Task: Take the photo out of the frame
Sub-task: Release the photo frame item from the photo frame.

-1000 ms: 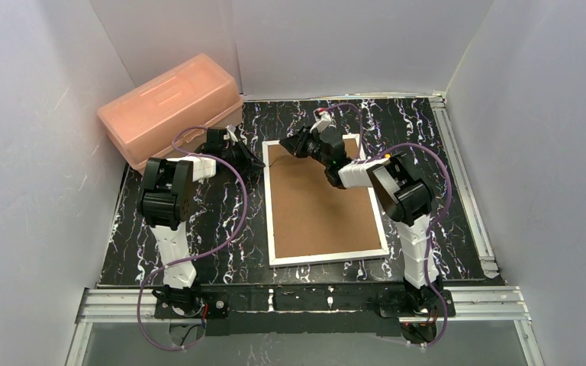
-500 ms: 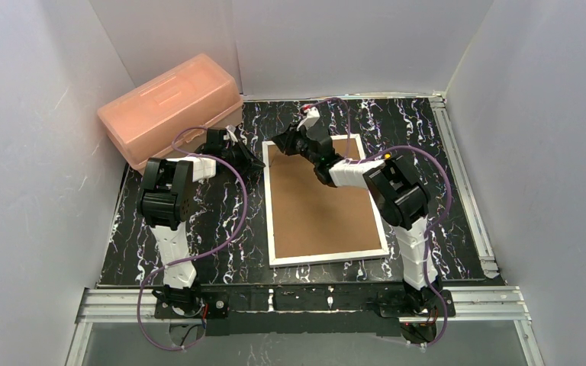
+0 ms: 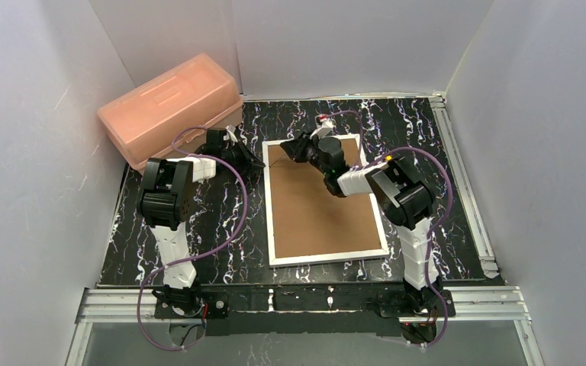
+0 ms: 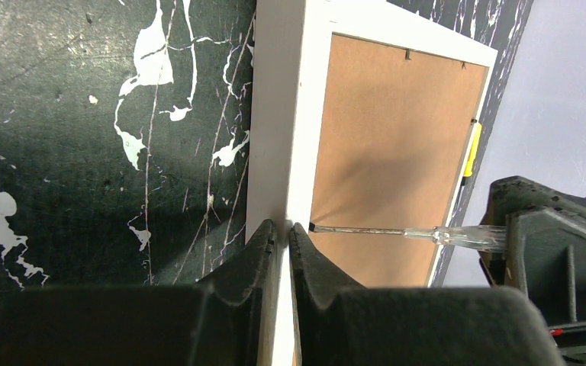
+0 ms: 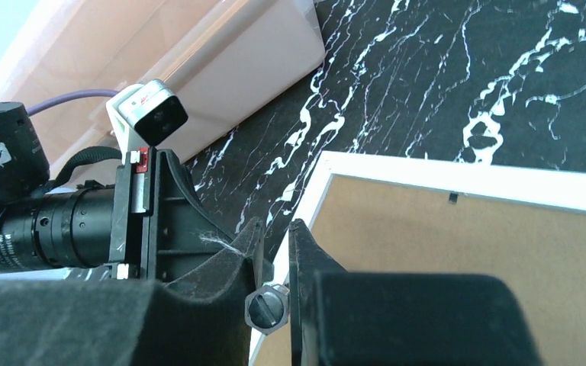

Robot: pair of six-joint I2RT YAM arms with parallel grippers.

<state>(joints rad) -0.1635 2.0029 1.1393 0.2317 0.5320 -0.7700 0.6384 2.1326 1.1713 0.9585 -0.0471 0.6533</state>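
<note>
The frame [image 3: 317, 217] lies face down on the table, brown back up, with a thin white border. The photo is hidden under the backing. My left gripper [image 3: 258, 162] is shut on the frame's left white border [image 4: 281, 227] near the far corner. My right gripper [image 3: 297, 146] reaches over that corner, shut [image 5: 275, 229] on a clear-handled screwdriver [image 4: 397, 231]. The blade lies across the brown back [image 4: 381, 137], its tip at the backing's left edge, right beside my left fingers. The handle's butt end [image 5: 265, 307] shows between the right fingers.
A pink plastic box [image 3: 169, 107] stands at the far left, close behind the left arm. Small dark tabs [image 4: 408, 55] sit along the backing's far edge. Something yellow [image 4: 469, 149] lies against the frame's right border. White walls enclose the marbled black table [image 3: 198, 229].
The right wrist swung a little to the left and then back right over the frame's far left corner. The left arm and the frame have not moved.
</note>
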